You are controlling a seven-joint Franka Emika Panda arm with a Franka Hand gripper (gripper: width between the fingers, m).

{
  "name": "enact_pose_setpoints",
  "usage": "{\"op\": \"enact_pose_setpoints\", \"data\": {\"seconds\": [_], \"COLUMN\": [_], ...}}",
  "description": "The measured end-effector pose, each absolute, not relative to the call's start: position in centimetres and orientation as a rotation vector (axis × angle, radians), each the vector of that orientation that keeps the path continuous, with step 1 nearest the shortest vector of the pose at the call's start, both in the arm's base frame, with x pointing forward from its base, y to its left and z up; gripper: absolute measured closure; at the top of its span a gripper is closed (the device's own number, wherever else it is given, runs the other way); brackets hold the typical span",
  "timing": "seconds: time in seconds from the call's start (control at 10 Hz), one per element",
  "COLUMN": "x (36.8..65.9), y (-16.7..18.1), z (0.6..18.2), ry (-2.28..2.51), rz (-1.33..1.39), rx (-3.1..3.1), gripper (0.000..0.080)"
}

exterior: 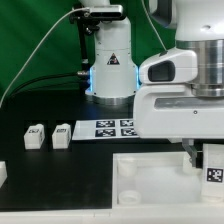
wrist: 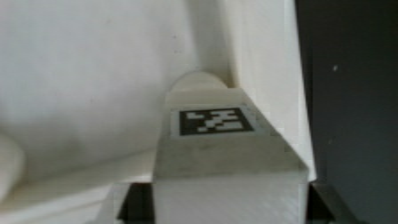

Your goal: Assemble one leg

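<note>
My gripper is at the exterior view's lower right and is shut on a leg, a small white block with a black-and-white tag. In the wrist view the leg sits between my dark fingers, with its tip at the edge of the large white square panel. In the exterior view the panel lies at the front, and the held leg hangs at its right corner. Whether the leg touches the panel cannot be told.
Two more legs lie on the dark table left of the marker board. Another white piece shows at the left edge. The arm's base stands behind the marker board, before a green curtain.
</note>
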State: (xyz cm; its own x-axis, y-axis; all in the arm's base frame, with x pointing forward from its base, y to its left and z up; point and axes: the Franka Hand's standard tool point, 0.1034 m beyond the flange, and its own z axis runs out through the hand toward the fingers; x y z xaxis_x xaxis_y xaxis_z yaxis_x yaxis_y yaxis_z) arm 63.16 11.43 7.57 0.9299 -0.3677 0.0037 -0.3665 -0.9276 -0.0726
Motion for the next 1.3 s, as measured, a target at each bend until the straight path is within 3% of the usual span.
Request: {"op": "enact_pose_setpoints", "data": {"seconds": [0.6, 0.9, 1.1, 1.2, 1.3], "x": [62.9, 62.7, 62.6, 62.7, 62.7], "y": [10.3, 11.1, 11.2, 11.6, 12.1], "z": [7.3, 7.3, 7.2, 7.2, 7.3], "ry": [1.977, 2.187, 2.112, 1.969, 1.799], "rz": [0.124, 0.145, 0.14, 0.11, 0.087], "rx": [-2.261, -2.062, -2.137, -2.267, -2.399], "gripper": [0.0505, 0.0505, 0.0279, 0.0279, 0.0177]}}
